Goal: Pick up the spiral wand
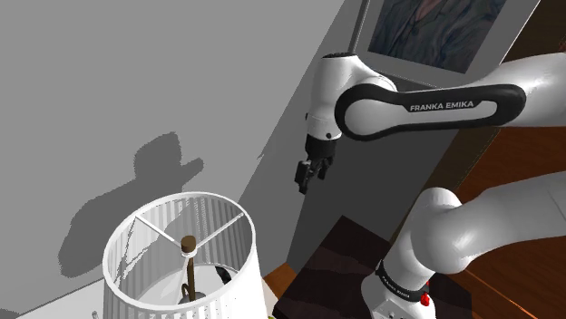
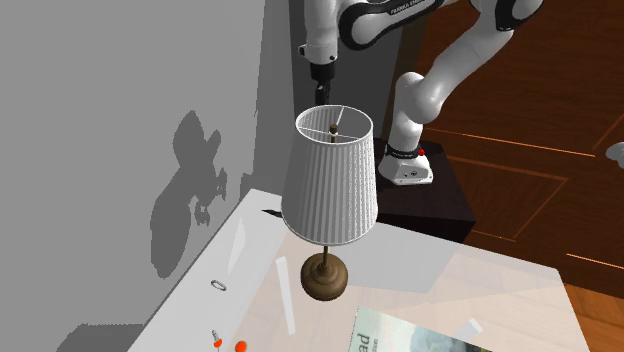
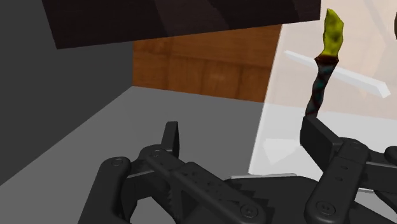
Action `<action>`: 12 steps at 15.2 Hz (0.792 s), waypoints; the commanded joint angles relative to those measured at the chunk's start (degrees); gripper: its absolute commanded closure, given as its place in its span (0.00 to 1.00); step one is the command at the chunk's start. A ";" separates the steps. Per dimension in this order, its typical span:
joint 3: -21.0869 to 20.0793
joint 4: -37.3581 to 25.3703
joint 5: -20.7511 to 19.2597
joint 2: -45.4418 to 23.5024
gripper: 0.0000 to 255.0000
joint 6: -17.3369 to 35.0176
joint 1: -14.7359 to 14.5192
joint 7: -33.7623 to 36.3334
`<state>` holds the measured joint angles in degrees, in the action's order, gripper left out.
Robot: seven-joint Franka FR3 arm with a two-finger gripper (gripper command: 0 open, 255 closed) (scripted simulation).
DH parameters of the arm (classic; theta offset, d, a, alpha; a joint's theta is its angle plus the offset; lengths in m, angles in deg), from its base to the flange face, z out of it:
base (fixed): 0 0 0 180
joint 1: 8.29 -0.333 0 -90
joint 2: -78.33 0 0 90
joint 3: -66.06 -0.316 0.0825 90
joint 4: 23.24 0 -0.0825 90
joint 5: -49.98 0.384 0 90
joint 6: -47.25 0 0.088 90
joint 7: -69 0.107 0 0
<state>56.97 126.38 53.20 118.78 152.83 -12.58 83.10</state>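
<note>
Gripper, wrist view: all-black two-finger gripper released; fingers stand well apart with nothing between them.
Wand, wrist view: spiral wand, a dark twisted shaft with a lumpy yellow-green tip, lies on the glossy white table near its edge. It sits beyond one fingertip, outside the gap.
Risk, wrist view: a descent as now aligned would likely land one finger on the shaft instead of straddling it. The thin wand could then skid on the slick top toward the edge.
Surfaces, wrist view: table smooth with pale streaked reflections; wooden floor warm brown, planked; grey wall matt.
Lampshade, shoulder view: white pleated drum lampshade, wire spokes across its open top, brown finial at the centre.
Gripper, shoulder view: gripper hangs from the white arm, right of the shade and about level with its top rim, before the wall.
Lamp, second exterior view: shade on a thin stem over a round brown base. The gripper appears behind the shade's open top.
Wand, second exterior view: a dark sliver on the table beside the shade's lower rim may be the wand; cannot tell.
Risk, second exterior view: a straight drop looks likely to pass behind the shade and clear the lamp.
Clutter, second exterior view: small pale ring, two orange-red bits and a printed magazine, all well apart from the gripper.
</note>
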 commanded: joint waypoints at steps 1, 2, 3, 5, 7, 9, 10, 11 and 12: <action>-1.64 1.28 1.05 -2.66 0.00 4.06 -0.48 1.97; -2.54 1.94 1.59 -3.96 0.00 6.03 -0.75 2.98; -3.43 2.51 2.08 -5.36 0.00 8.03 -1.01 4.01; -5.24 3.38 2.95 -8.52 0.00 12.10 -1.49 6.10; -7.06 3.89 3.58 -12.10 0.00 16.25 -1.86 8.26; -8.93 4.02 3.90 -16.09 0.00 20.41 -2.05 10.54; -9.86 3.95 3.90 -18.22 0.00 22.49 -2.09 11.74; -10.78 3.78 3.77 -20.44 0.00 24.55 -2.08 13.00; -11.71 3.52 3.49 -22.74 0.00 26.59 -2.02 14.34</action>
<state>46.11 129.87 56.83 98.12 177.20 -14.63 96.22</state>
